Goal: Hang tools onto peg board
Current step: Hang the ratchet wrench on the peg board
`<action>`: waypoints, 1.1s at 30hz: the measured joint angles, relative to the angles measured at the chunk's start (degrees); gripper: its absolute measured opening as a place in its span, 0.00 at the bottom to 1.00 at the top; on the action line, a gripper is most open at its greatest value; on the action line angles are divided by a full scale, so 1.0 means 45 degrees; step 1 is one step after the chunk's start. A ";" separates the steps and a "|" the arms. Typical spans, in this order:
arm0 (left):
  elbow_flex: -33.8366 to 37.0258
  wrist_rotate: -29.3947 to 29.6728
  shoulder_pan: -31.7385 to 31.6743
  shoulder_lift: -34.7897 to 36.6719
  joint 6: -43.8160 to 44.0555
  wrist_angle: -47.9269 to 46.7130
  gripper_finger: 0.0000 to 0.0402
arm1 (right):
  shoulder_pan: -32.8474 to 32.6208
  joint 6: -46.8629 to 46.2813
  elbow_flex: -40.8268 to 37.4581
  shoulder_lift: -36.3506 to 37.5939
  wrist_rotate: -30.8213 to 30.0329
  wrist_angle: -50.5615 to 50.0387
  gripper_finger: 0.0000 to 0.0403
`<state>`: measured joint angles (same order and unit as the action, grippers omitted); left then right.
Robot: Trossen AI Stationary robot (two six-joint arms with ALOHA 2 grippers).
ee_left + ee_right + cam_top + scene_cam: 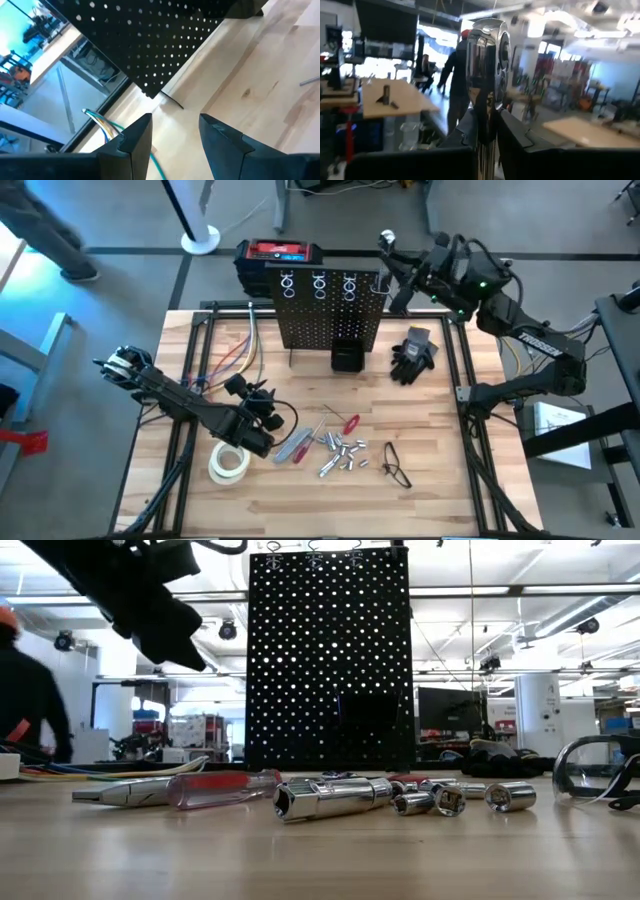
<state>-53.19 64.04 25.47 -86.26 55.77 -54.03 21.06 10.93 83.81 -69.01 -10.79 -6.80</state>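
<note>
High view, "TROSSEN" lettering [535,346] on right arm, right tool [487,125] gripping chrome ratchet [487,55], left tool [175,132] parted, empty

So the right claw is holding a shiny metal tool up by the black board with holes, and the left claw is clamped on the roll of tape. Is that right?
Not quite. The left gripper holds nothing: the left wrist view shows its fingers apart and empty, above the table near the tape roll. The rest is right: the right gripper grips a shiny ratchet beside the peg board.

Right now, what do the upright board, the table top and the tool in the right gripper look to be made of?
Board: probably black-painted sheet metal, thin, with punched holes.
Table top: pale wood, with plank seams and grain.
Tool clamped in the right gripper: polished, likely chromed steel, mirroring the room.
</note>
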 joint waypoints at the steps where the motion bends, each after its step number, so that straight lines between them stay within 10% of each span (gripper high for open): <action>1: 0.0026 -0.0028 0.0000 0.0000 0.0088 -0.0008 0.38 | 0.0000 -0.0206 -0.0042 -0.0012 -0.0005 -0.0234 0.06; 33: -0.0004 0.0644 0.0024 0.0000 0.0273 0.0209 0.38 | -0.0156 -0.2124 -0.4699 0.1511 -0.1962 0.1622 0.13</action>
<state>-53.21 66.94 25.58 -86.26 57.00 -53.09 20.36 1.37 62.67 -62.21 -19.61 0.50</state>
